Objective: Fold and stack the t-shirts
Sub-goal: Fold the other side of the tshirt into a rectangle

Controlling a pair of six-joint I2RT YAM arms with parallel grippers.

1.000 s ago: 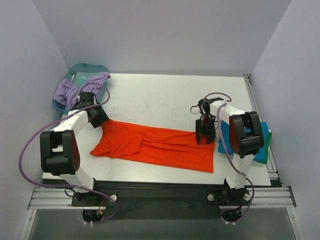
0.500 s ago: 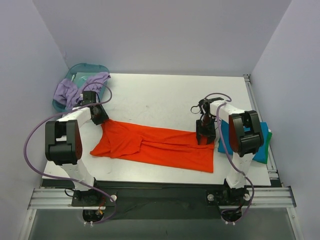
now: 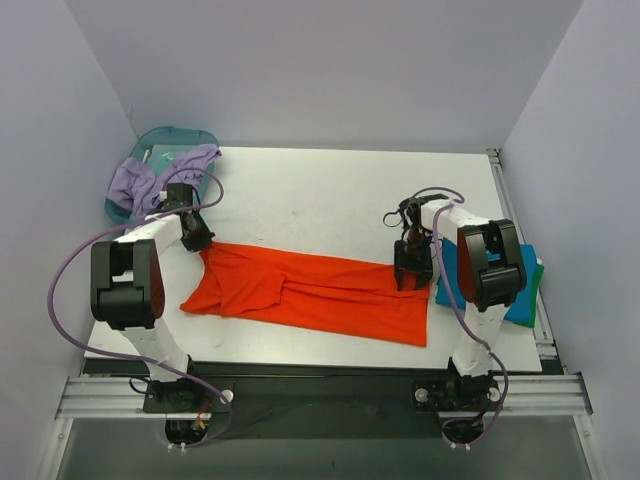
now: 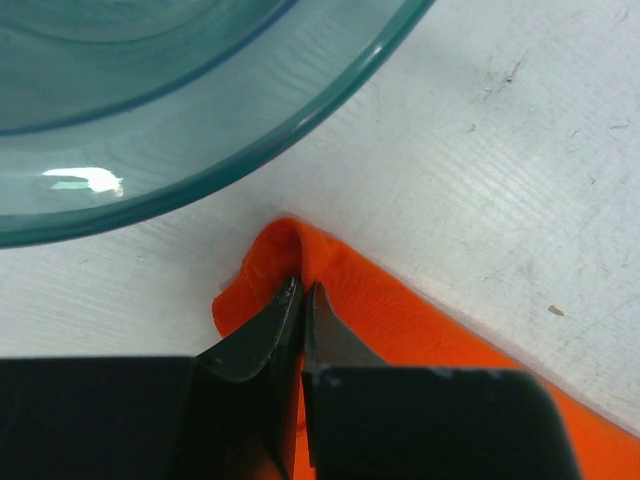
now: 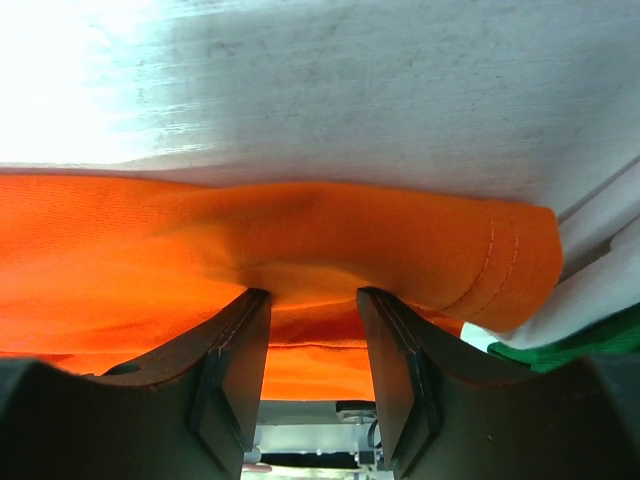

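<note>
My left claw (image 4: 301, 292) is pinched shut on a corner of the orange shirt (image 3: 320, 295). From there the shirt stretches lengthwise along the bench (image 3: 320, 190) to my right claw (image 5: 310, 296), whose jaws stand apart, tips pressing the opposite hem.

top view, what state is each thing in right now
orange t-shirt, spread out flat, partly folded
left gripper, shut on the orange t-shirt's corner
right gripper, jaws apart, astride the orange t-shirt's hem
blue t-shirt, folded, on top of the green one
green t-shirt, folded, underneath
basin, upright, lilac cloth draped over its rim
</note>
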